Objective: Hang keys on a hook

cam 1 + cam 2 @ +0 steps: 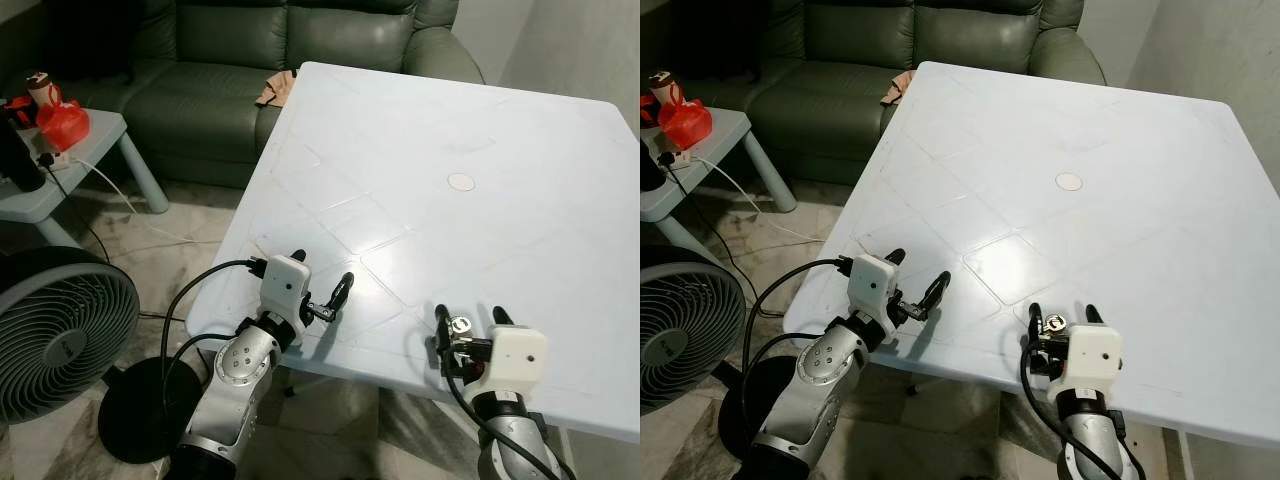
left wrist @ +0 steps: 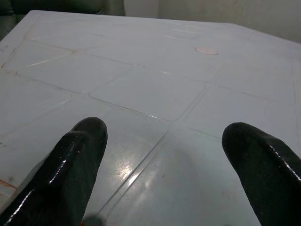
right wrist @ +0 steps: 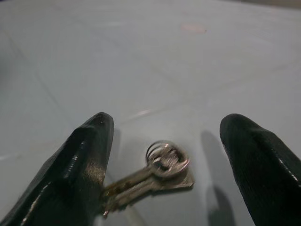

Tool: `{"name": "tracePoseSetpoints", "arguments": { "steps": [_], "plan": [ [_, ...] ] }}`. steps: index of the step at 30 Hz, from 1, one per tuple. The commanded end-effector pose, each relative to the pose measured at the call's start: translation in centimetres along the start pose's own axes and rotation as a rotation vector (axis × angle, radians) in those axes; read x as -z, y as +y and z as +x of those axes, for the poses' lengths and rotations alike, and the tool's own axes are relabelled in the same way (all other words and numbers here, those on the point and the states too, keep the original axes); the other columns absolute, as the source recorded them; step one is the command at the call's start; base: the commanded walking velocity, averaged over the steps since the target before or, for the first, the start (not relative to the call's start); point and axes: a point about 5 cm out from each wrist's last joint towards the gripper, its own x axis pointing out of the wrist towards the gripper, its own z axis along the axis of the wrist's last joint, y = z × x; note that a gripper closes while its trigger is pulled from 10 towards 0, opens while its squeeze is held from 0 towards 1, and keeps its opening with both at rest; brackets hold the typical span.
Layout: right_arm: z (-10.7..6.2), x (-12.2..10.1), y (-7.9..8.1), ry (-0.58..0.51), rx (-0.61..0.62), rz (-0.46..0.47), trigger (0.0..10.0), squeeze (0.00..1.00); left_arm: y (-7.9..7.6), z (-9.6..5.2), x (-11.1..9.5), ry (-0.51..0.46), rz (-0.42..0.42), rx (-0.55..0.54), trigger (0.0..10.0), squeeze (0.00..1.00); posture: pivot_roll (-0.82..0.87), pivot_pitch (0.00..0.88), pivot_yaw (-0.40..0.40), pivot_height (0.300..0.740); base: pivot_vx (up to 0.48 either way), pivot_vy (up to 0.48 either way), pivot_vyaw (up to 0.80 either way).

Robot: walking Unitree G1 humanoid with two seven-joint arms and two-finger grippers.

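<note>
A small bunch of metal keys [image 3: 155, 175] on a ring lies flat on the white plastic table [image 1: 450, 120] near its front edge. My right gripper [image 1: 469, 318] is open and low over the table, with the keys [image 1: 461, 325] between its two black fingers [image 3: 89, 155]. The key blades reach close to one finger; I cannot tell if they touch. My left gripper [image 1: 322, 270] is also open, hovering over the table's front left part, with bare tabletop between its fingers [image 2: 80, 150].
A round plug [image 1: 461, 182] marks the table's middle. A green sofa [image 1: 230, 60] stands behind the table. A floor fan [image 1: 60, 330] and a low side table [image 1: 95, 130] with a red bag [image 1: 62, 124] and cables are on the left.
</note>
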Motion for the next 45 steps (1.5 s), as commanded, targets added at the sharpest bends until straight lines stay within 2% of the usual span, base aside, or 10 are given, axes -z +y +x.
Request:
{"name": "tracePoseSetpoints", "arguments": {
  "steps": [1,11,17,21,23,25,27,28,30,45],
  "plan": [
    [-0.2,0.1,0.2,0.036,-0.004,0.010,10.0,0.00,-0.1,0.0,-0.1,0.001,0.006,0.003,10.0,0.00,-0.12,0.143,-0.003,0.740,0.000,0.000,0.00],
    [0.6,0.3,1.3,0.122,0.015,0.027,10.0,0.00,-0.3,-0.1,-0.2,0.001,0.004,0.006,10.0,0.00,-0.11,0.141,-0.010,0.740,0.000,0.000,0.00],
    [0.7,0.1,1.1,0.121,0.028,0.037,10.0,0.00,-1.8,-0.4,0.2,0.019,0.025,0.121,10.0,0.00,-0.11,0.135,-0.008,0.740,0.000,0.000,0.00],
    [0.7,0.1,0.8,0.123,0.038,0.035,10.0,0.00,-3.8,-1.0,0.6,0.033,0.069,0.252,10.0,0.00,-0.11,0.134,-0.003,0.740,0.000,0.000,0.00],
    [0.6,0.1,0.6,0.125,0.045,0.036,8.3,0.00,-3.9,-1.0,0.7,0.038,0.054,0.251,10.0,0.00,-0.12,0.133,0.001,0.740,0.000,0.000,0.00],
    [0.6,0.1,0.5,0.125,0.048,0.036,8.2,0.00,-4.0,-1.0,0.7,0.040,0.054,0.254,10.0,0.00,-0.12,0.133,0.001,0.740,0.000,0.000,0.00],
    [0.5,0.1,0.4,0.127,0.049,0.036,6.7,0.00,-4.0,-1.0,0.7,0.042,0.051,0.260,10.0,0.00,-0.12,0.133,0.001,0.740,0.000,0.000,0.00],
    [0.5,0.1,0.4,0.127,0.049,0.036,6.7,0.00,-4.0,-1.0,0.7,0.042,0.051,0.260,10.0,0.00,-0.12,0.133,0.001,0.740,0.000,0.000,0.00],
    [0.4,0.1,0.4,0.128,0.042,0.039,0.0,0.00,-4.1,-1.1,0.7,0.044,0.050,0.264,10.0,0.00,-0.12,0.133,0.001,0.740,0.000,0.000,0.00],
    [0.5,0.1,0.5,0.134,0.044,0.047,0.0,0.00,-3.8,-1.1,0.5,0.043,0.052,0.247,10.0,0.00,-0.12,0.137,-0.001,0.740,0.000,0.000,0.00]
  ]
}}
